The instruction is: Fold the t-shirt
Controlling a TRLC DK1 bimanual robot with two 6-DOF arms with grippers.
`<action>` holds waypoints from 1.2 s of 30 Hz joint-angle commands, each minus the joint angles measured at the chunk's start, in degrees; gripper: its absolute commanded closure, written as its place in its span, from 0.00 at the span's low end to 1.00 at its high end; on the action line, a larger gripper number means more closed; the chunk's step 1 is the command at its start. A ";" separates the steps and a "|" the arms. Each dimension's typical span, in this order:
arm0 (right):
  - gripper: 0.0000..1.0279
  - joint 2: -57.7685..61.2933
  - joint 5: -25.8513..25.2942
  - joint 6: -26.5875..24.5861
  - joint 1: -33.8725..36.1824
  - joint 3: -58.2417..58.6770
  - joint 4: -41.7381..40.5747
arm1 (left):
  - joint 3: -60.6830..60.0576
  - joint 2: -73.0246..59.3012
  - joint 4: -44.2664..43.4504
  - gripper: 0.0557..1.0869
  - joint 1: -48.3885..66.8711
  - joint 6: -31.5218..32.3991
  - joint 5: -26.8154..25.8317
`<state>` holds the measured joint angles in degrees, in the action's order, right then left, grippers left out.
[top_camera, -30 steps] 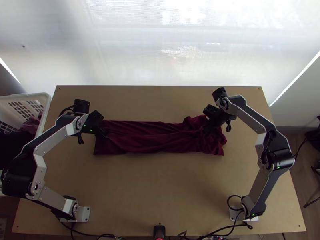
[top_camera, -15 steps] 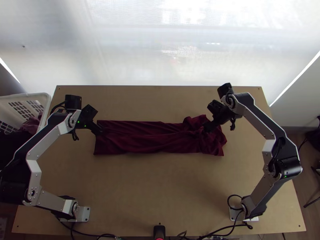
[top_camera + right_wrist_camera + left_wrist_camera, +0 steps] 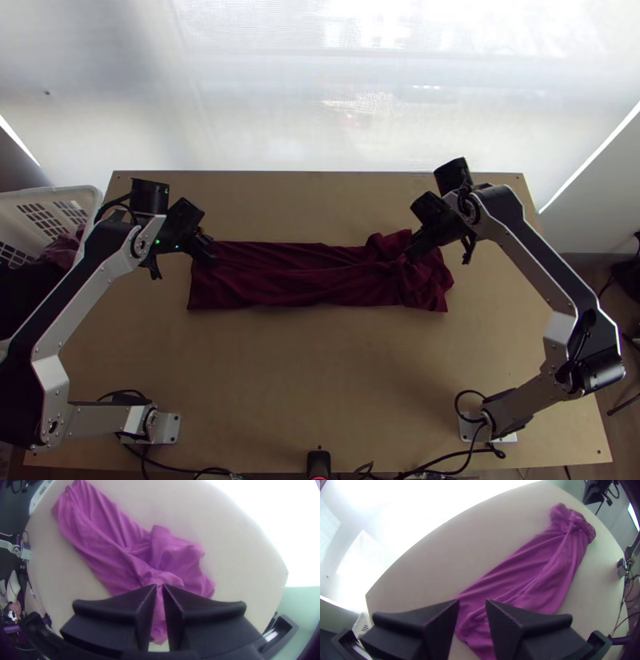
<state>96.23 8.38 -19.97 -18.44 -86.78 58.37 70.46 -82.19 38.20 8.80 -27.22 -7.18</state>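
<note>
since the earlier frame both arms have shifted: the left gripper (image 3: 210, 250) a little toward the table's far side and inward, the right arm's elbow outward, nearer the table's side edge. the t-shirt (image 3: 300, 276) lies as it did, across the middle of the table (image 3: 320, 376).

it's drawn into a long narrow strip, probably the lengthwise folding mostly done. the end by the right gripper (image 3: 160, 586) is bunched, though, so smoothing that and folding the strip across into a compact shape look to be left.

the fabric is dark red, soft and thin-looking – long creases run down the strip, ending in a crumpled knot of folds. the left end is flatter, with a fairly straight edge.

the left gripper is over that flatter end, its wide black fingers clearly parted, nothing gripped. the right one is above the bunched end, its tips just apart, gripping no cloth.

beyond the table's left edge is a white plastic basket (image 3: 90, 197) with slotted walls, more cloth (image 3: 62, 253) inside.
</note>
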 commanded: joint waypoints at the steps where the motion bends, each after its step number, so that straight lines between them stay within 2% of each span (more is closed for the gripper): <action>1: 0.97 -0.42 0.23 0.72 -5.38 3.37 0.08 | -1.73 1.51 1.97 0.96 2.98 6.22 -8.20; 3: 0.97 0.89 1.20 0.63 -6.17 4.78 -0.10 | -3.57 0.89 1.53 0.96 3.60 5.69 -10.13; 8: 0.97 4.15 4.19 0.72 -6.26 5.31 -2.82 | -6.12 -3.24 -2.51 0.96 5.62 4.90 -10.22; 12: 0.97 7.05 5.33 0.63 -6.17 4.69 -5.55 | -6.56 -7.98 -6.64 0.96 5.88 -0.11 -12.07; 17: 0.97 10.30 6.47 0.54 -5.29 3.73 -7.22 | -7.17 -12.03 -11.83 0.96 5.79 -1.43 -12.07; 36: 0.97 16.19 8.93 0.10 -2.31 6.63 -10.20 | -10.51 -19.50 -13.23 0.96 1.75 -3.71 -12.07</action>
<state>111.42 16.97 -19.75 -21.50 -81.23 49.08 61.08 -99.63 25.26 11.75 -30.15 -19.53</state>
